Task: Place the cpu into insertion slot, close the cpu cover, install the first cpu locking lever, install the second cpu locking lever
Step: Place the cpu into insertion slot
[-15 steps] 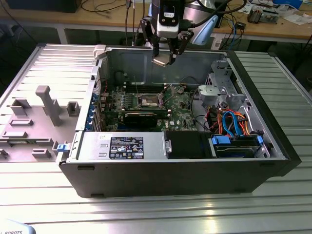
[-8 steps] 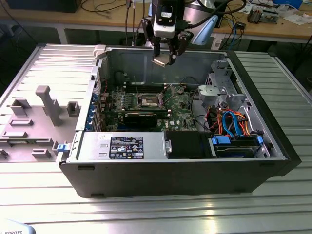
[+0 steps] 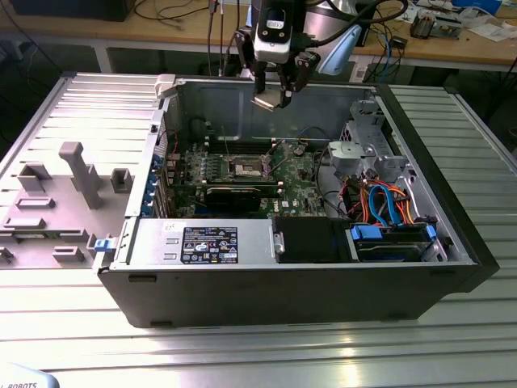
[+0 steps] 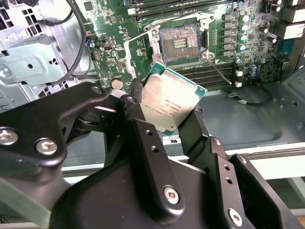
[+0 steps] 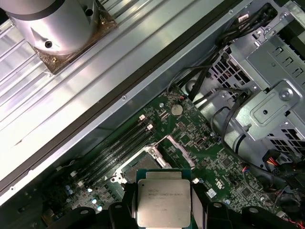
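One small, flat, square cpu (image 4: 172,98) with a dull silver-grey metal top and green rim is clamped by opposite edges between the black fingers (image 4: 135,102) of the gripper (image 4: 167,106), the jaws spread only to the chip's width. It hangs tilted, well above the green motherboard (image 4: 114,55). The square dark insertion slot (image 4: 181,42), with its brownish-gold contact field, lies uncovered, and the thin silver cpu cover (image 4: 137,50) is swung open beside it, inside the open black computer case (image 3: 323,283).
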`<move>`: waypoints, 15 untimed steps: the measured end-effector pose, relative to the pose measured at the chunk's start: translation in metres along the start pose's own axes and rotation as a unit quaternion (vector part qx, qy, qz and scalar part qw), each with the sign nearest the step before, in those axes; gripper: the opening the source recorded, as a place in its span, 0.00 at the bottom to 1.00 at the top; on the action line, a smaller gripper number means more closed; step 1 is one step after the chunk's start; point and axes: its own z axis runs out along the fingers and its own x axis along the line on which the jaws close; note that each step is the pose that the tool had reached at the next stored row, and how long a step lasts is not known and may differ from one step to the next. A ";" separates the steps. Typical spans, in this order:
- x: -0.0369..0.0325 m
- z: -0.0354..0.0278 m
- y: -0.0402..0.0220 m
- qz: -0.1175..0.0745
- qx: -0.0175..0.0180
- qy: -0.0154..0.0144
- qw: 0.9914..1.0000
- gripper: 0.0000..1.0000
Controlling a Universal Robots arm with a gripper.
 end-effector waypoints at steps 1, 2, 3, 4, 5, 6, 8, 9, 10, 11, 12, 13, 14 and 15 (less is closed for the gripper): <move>0.0000 0.0000 0.0000 0.002 0.000 0.000 1.000 0.54; 0.0000 0.0000 0.0000 0.008 0.000 -0.001 1.000 0.54; 0.0000 0.0000 0.0000 0.013 0.000 -0.001 1.000 0.54; 0.0000 0.0000 0.0000 0.020 0.000 -0.002 1.000 0.54; 0.0000 0.0000 0.0000 0.027 -0.001 -0.002 1.000 0.54; 0.0000 0.0000 0.0000 0.035 -0.001 -0.003 0.999 0.54; 0.0000 0.0001 0.0000 0.057 -0.001 -0.005 0.998 0.54; 0.0000 0.0001 0.0000 0.069 -0.001 -0.006 0.998 0.54; 0.0000 0.0000 0.0000 0.074 -0.001 -0.007 0.997 0.54; 0.0000 0.0001 0.0000 0.076 -0.002 -0.007 0.997 0.54; 0.0001 0.0000 -0.0001 0.076 -0.001 -0.007 0.997 0.54; 0.0000 0.0001 0.0000 0.076 -0.002 -0.007 0.997 0.54; 0.0001 0.0001 0.0000 0.076 -0.002 -0.007 0.997 0.54; 0.0001 0.0001 0.0000 0.076 -0.002 -0.007 0.997 0.54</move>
